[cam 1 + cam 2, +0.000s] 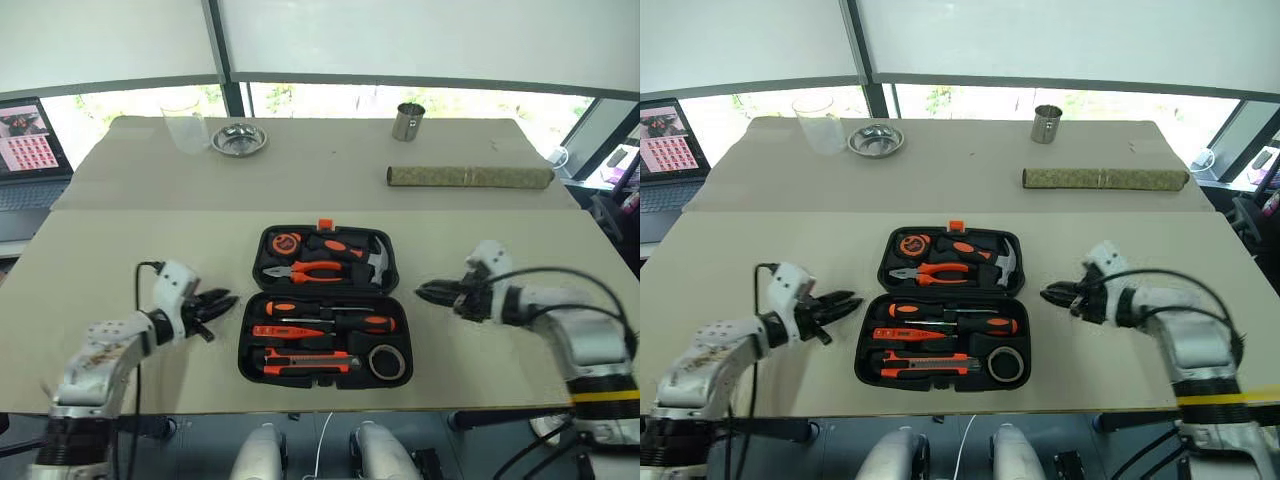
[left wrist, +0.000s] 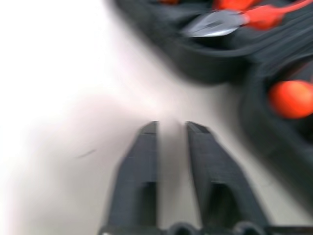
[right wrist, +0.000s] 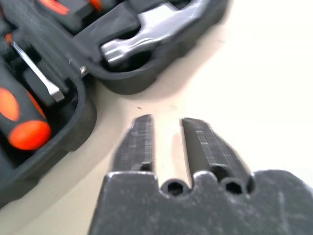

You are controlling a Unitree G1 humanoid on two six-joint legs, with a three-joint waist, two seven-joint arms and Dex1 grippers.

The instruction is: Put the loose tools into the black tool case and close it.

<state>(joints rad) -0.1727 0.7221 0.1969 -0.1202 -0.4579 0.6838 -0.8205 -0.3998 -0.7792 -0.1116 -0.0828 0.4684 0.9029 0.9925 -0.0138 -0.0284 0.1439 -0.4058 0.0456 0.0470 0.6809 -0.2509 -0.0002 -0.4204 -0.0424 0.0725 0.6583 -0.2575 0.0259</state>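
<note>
With our left gripper [image 1: 228, 300] and right gripper [image 1: 428, 291] slightly parted and empty beside the open black tool case [image 1: 323, 305], closing unevenly could spill the loose tools [image 1: 325, 338].

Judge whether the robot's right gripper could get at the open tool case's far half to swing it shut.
Probably yes: the right gripper, fingers apart and empty, hangs beside the black tool case over bare table, nothing between.

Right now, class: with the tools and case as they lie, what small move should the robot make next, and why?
Probably lift the far half of the black tool case toward closing: the screwdrivers, utility knife and tape roll already sit in their slots, and the case lies open.
</note>
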